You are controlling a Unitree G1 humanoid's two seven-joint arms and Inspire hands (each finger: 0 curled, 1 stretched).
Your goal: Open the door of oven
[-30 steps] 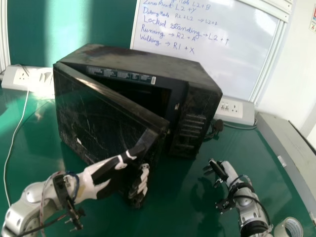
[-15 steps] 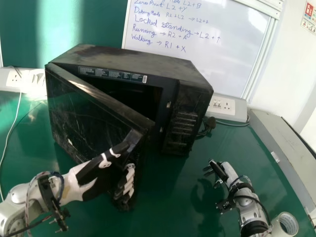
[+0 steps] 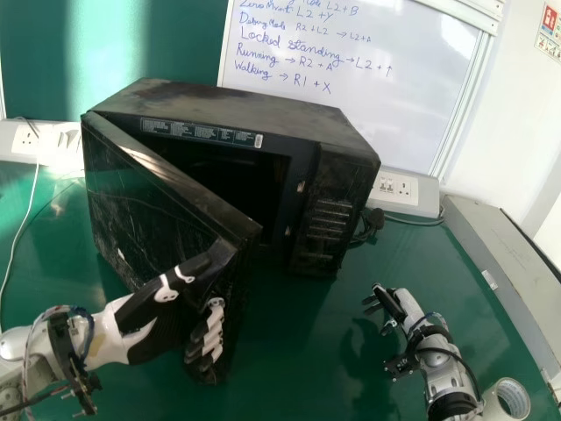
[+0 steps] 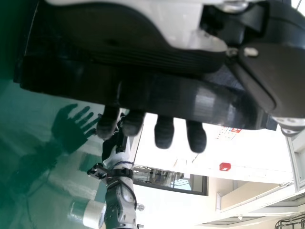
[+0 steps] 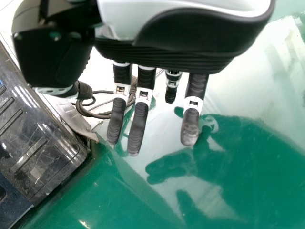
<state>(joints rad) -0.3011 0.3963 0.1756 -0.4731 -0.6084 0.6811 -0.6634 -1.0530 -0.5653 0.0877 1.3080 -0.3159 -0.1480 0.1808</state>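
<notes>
The black oven (image 3: 237, 110) stands on the green table with its door (image 3: 153, 206) partly open, the free edge swung out toward me. At that edge is my left hand (image 3: 158, 320), its thumb along the outer face and its fingers curled round the edge. In the left wrist view, fingertips of the left hand (image 4: 164, 131) show past the door's dark edge (image 4: 157, 95). My right hand (image 3: 390, 307) is held right of the oven, apart from it. In the right wrist view, the right hand (image 5: 138, 119) has its fingers extended, touching nothing.
A roll of tape (image 3: 507, 401) lies by my right forearm. A long grey box (image 3: 500, 254) runs along the right side. Behind the oven are a whiteboard (image 3: 351, 79) and a socket strip (image 3: 403, 189). A white cable (image 3: 22, 232) trails down the left.
The oven door has swung wider, its free edge shifting left and toward me together with my left hand. The head view has turned slightly. My right hand has stayed about where it was.
</notes>
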